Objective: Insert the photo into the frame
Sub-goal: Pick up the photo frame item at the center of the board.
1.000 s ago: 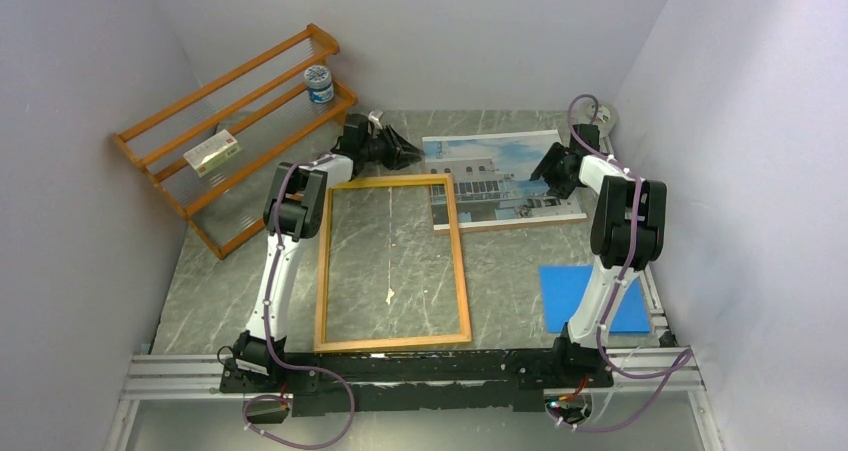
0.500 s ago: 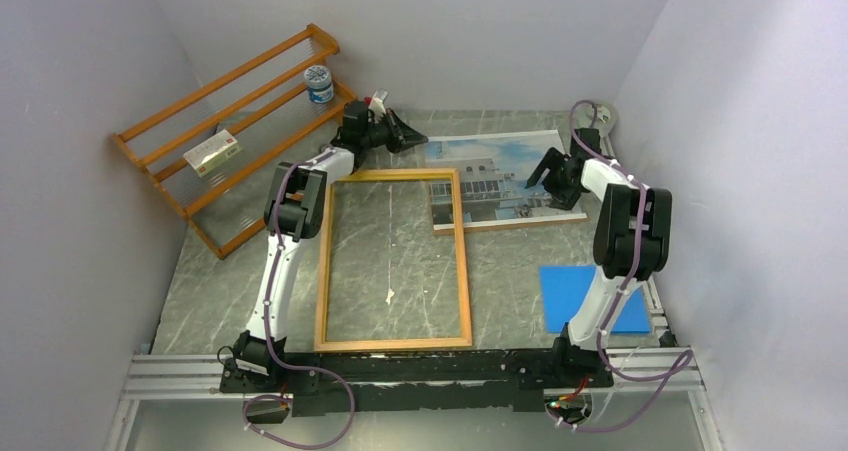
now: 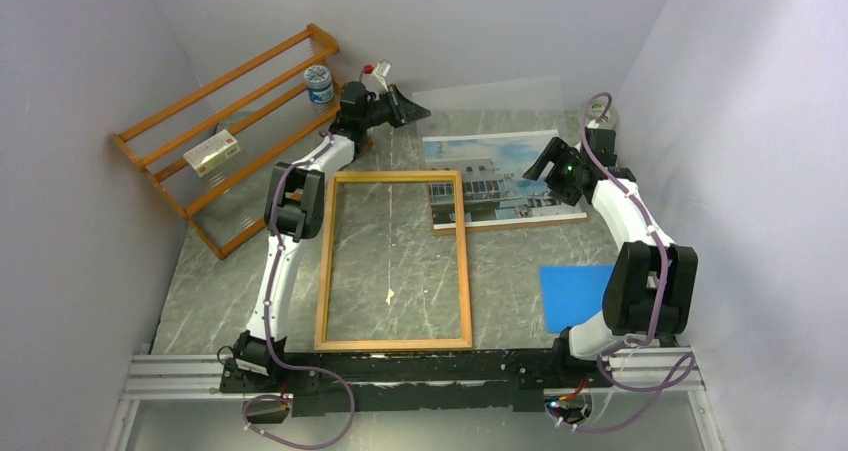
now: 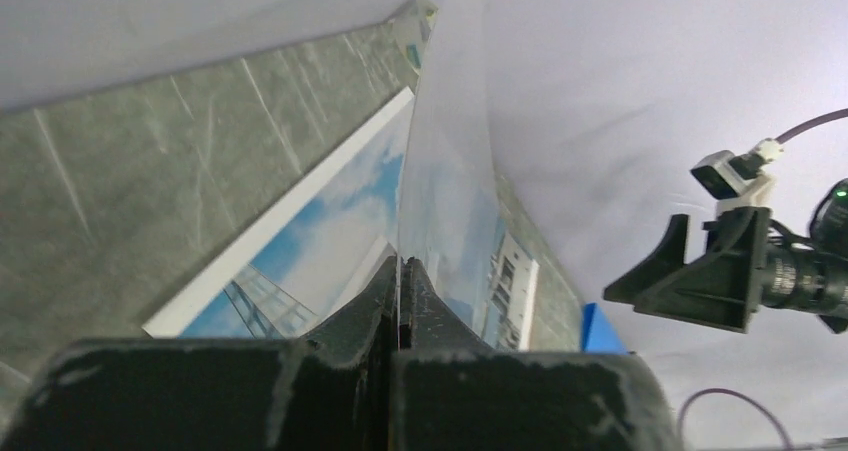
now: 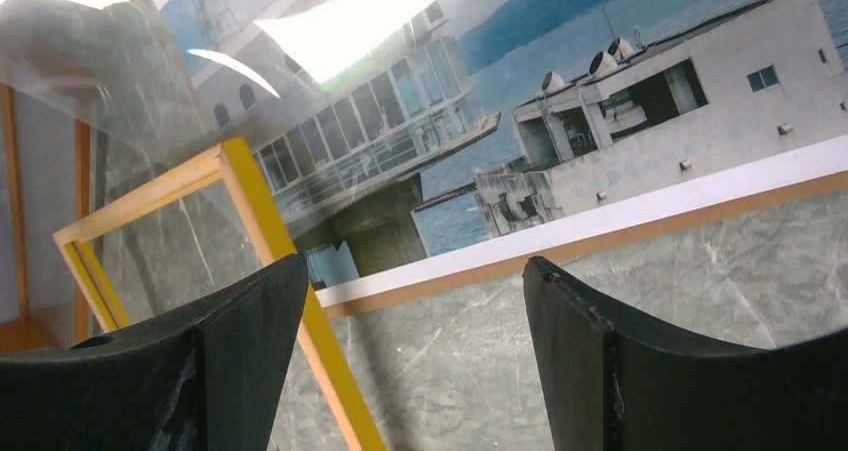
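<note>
Between pale walls (image 3: 90, 191), frame (image 3: 395, 344) lies on marbled table (image 3: 510, 271).

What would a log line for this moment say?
left gripper: shut on clear sheet | right gripper: open above photo | frame: flat, photo not inside

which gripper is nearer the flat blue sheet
Right. The right gripper hangs over the building photo beyond the blue sheet; the left gripper is far across, by the orange wooden rack.

Top external: high behind the arm bases, facing 12 o'clock, far. Left wrist: close, edge-on along the clear pane (image 4: 445, 151). Right wrist: close, angled down. All three share the photo (image 3: 500, 176), at 1 o'clock.
</note>
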Robot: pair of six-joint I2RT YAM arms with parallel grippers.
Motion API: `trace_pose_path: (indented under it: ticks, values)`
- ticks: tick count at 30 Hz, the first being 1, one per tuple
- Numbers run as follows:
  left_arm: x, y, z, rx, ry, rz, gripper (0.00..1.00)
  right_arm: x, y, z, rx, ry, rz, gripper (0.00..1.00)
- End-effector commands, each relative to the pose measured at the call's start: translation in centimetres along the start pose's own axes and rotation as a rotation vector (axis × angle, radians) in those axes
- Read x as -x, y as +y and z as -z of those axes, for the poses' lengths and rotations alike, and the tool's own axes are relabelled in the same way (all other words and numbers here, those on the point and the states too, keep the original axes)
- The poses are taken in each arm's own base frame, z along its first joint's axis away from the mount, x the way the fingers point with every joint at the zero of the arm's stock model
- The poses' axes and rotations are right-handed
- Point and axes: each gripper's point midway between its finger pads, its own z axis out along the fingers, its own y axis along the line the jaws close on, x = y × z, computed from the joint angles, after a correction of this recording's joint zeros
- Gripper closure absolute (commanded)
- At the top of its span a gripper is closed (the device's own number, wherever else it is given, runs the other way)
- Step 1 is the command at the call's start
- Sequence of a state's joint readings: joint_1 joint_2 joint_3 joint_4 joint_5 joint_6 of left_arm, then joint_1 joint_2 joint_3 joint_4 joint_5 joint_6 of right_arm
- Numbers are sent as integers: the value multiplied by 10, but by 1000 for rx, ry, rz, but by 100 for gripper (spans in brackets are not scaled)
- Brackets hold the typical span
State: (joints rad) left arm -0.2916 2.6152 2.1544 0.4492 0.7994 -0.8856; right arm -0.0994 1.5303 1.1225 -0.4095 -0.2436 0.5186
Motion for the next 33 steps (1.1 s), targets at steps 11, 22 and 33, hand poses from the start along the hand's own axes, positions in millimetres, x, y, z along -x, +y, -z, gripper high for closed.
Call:
trace_pose_path:
  ticks: [11, 22, 33]
  values:
    - [103, -112, 8, -149, -268, -516, 97, 23, 28, 37, 76, -116, 68, 17]
    - [137, -159, 20, -215, -399, -670, 97, 39, 47, 64, 134, -192, 80, 17]
    - [142, -225, 47, -279, -371, -710, 97, 73, 85, 120, 225, -328, 193, 18]
